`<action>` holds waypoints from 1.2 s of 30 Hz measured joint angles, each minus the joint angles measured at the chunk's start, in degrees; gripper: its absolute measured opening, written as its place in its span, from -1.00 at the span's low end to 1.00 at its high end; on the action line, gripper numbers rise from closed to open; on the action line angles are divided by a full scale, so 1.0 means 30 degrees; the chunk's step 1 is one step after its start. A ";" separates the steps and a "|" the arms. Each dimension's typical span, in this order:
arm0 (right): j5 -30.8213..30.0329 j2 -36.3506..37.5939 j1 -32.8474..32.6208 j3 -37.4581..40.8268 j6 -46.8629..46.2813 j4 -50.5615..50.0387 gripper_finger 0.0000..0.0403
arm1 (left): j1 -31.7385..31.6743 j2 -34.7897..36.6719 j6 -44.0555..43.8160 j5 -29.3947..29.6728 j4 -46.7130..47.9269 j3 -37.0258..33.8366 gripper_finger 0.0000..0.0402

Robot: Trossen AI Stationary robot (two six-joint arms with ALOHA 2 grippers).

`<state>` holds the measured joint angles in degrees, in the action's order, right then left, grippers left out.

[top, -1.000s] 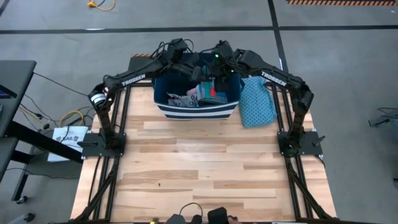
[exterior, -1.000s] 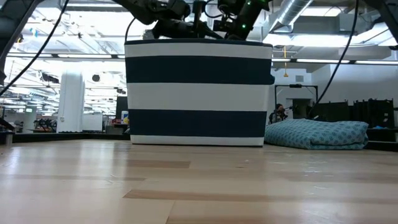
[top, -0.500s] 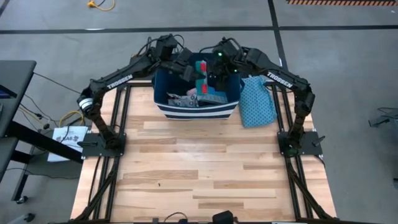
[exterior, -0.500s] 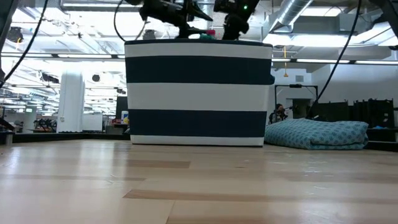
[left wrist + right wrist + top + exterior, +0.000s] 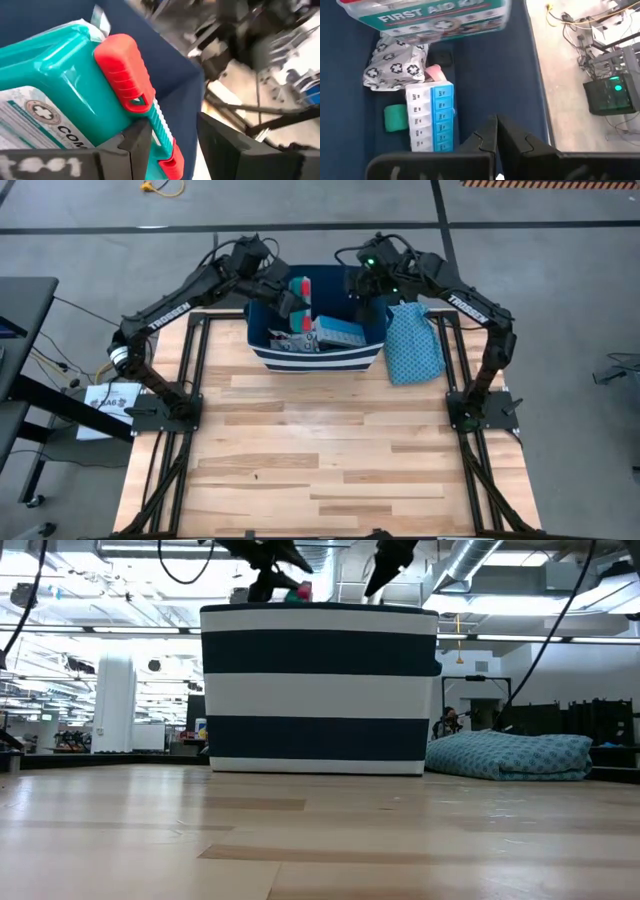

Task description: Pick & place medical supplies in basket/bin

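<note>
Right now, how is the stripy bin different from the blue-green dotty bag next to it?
The bin is dark navy with white stripes; the cloth bag is teal with a small pattern. The bin stands tall and boxy; the bag lies low and slumped. The bin holds supplies such as a pill organiser; what the bag holds cannot be seen. Both sit on the wooden table, side by side.

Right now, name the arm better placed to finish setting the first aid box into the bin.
Left. The left gripper has its fingers around the teal-and-red first aid box, over the navy bin. The right gripper is shut and empty.
</note>
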<state>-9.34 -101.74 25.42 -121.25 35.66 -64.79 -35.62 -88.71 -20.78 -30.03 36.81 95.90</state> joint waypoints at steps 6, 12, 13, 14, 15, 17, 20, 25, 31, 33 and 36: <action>-0.0012 0.0483 -0.0023 0.0000 -0.0540 -0.0794 -1.00 | 0.0109 -0.0128 0.0934 0.1014 0.2617 0.0000 -0.28; -0.0285 0.0477 -0.0176 0.0007 -0.0883 -0.1680 -1.00 | 0.0102 -0.0172 0.1194 0.1644 0.4026 -0.0168 -0.28; -0.0427 0.0463 -0.0216 0.0007 -0.0874 -0.1819 -1.00 | 0.0102 -0.0200 0.1163 0.1789 0.4341 -0.0168 -0.28; -0.0485 0.0449 -0.0255 0.0007 -0.0837 -0.1944 -1.00 | 0.0109 -0.0295 0.1156 0.1841 0.4648 -0.0168 -0.28; -0.0491 0.0438 -0.0261 0.0015 -0.0823 -0.1991 -1.00 | 0.0124 -0.0404 0.1144 0.1887 0.4970 -0.0168 -0.28; -0.0495 0.0438 -0.0328 0.0015 -0.0890 -0.1992 -1.00 | 0.0220 -0.0690 0.1144 0.2294 0.5717 -0.0168 -0.28; -0.0488 0.0438 -0.0387 0.0015 -0.1045 -0.2141 -1.00 | 0.0712 -0.1157 0.1245 0.2979 0.6003 -0.0187 -0.27; -0.0498 0.0453 -0.0555 0.0017 -0.1267 -0.2463 -1.00 | 0.1534 -0.1383 0.1721 0.3487 0.5305 -0.0189 -0.15; -0.0491 0.0453 -0.0760 0.0022 -0.1406 -0.2487 -1.00 | 0.2066 -0.1389 0.2656 0.6237 0.5473 -0.0182 0.05; -0.0505 0.0453 -0.0734 0.0022 -0.1406 -0.2577 -1.00 | 0.2300 -0.1389 0.3315 0.7386 0.5554 -0.0182 0.12; -0.0568 0.0453 -0.0724 0.0022 -0.1406 -0.2706 -1.00 | 0.2959 -0.1389 0.5009 0.9343 0.5540 -0.0182 0.22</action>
<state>-11.05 -100.38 23.24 -121.19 31.44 -72.91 -26.74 -92.88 -5.75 -2.00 53.43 95.35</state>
